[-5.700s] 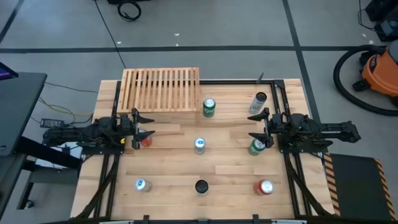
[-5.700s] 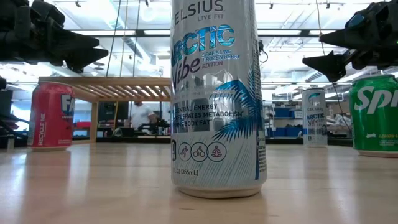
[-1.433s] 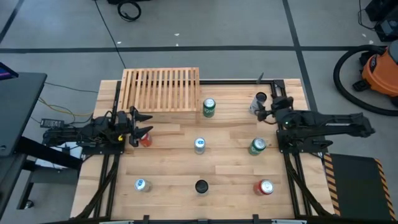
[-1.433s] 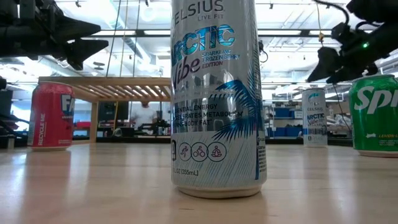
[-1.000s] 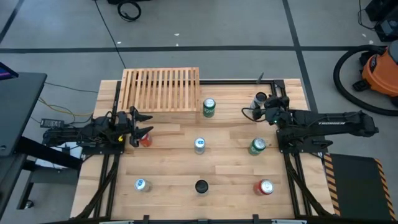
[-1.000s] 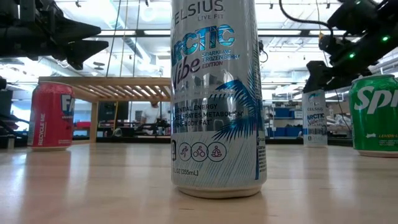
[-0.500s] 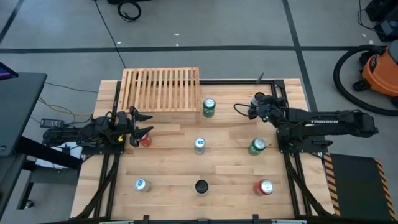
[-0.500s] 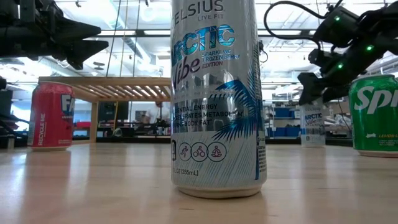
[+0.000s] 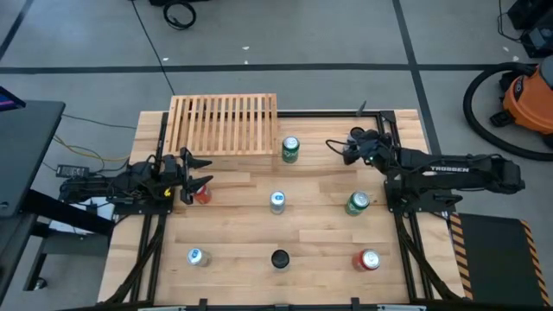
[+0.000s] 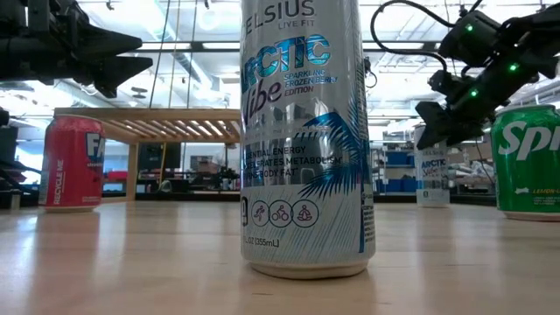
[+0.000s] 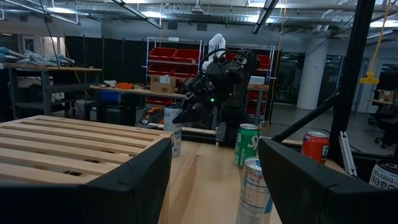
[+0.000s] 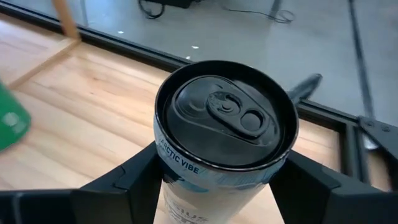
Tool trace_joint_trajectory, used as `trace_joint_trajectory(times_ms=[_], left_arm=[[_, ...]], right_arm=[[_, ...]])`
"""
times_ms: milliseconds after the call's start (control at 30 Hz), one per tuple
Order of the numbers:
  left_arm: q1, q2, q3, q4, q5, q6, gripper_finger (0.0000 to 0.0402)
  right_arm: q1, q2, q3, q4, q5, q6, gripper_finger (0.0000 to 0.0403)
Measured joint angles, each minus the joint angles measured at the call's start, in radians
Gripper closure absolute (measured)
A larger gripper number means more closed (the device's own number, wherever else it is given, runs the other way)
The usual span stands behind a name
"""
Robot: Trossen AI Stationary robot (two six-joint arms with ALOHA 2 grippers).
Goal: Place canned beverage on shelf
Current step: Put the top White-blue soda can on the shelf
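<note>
The canned beverage, a silver and blue can (image 10: 433, 171) with a black lid (image 12: 227, 115), stands upright on its base at the table's far right. My right gripper (image 9: 350, 145) is down at its top, shut on it. The shelf (image 9: 223, 125), a light-wood slatted rack on short legs, sits at the far left of the table. Near the left edge, just in front of the shelf, my left gripper (image 9: 203, 173) hovers open over a red can (image 9: 201, 195), with nothing between its fingers. My right gripper pinches the can's upper wall just under the rim (image 12: 166, 155) between its two fingers (image 12: 127, 180), one on each side. The fingers slant down onto it from the table's right. The can stays upright with its base on the table.
Several more cans stand about the table: a green one (image 9: 290, 149) beside the shelf's right end, a silver one (image 9: 276, 201) at the centre, a green one (image 9: 358, 203) on the right, and three along the near edge, among them a black-topped one (image 9: 280, 258).
My right gripper has moved toward the far edge and to the left, come down at the can's top and shut on it. The can has slid slightly toward the table's left and still stands upright.
</note>
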Motion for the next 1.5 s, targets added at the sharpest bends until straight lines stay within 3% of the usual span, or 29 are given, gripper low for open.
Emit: trace_joint_trajectory(times_ms=[233, 500, 767, 967, 1500], left_arm=[[0.000, 0.000, 0.000, 0.000, 0.000, -0.004, 0.0153], [0.000, 0.000, 0.000, 0.000, 0.000, -0.027, 0.0153], [0.000, 0.001, 0.015, -0.044, 0.000, -0.028, 0.0153], [0.001, 0.000, 0.094, -0.169, -0.041, -0.034, 0.0153], [0.051, 0.000, 0.309, -0.419, -0.101, -0.036, 0.0153]], right_arm=[[0.000, 0.003, 0.095, 0.013, -0.053, -0.072, 0.0149], [0.000, 0.086, 0.311, 0.016, -0.069, -0.232, 0.0149], [-0.034, 0.268, 0.559, 0.011, -0.118, -0.351, 0.0149], [-0.089, 0.425, 0.737, 0.011, -0.236, -0.394, 0.0149], [-0.109, 0.817, 1.201, -0.057, -0.391, -0.494, 0.0146]])
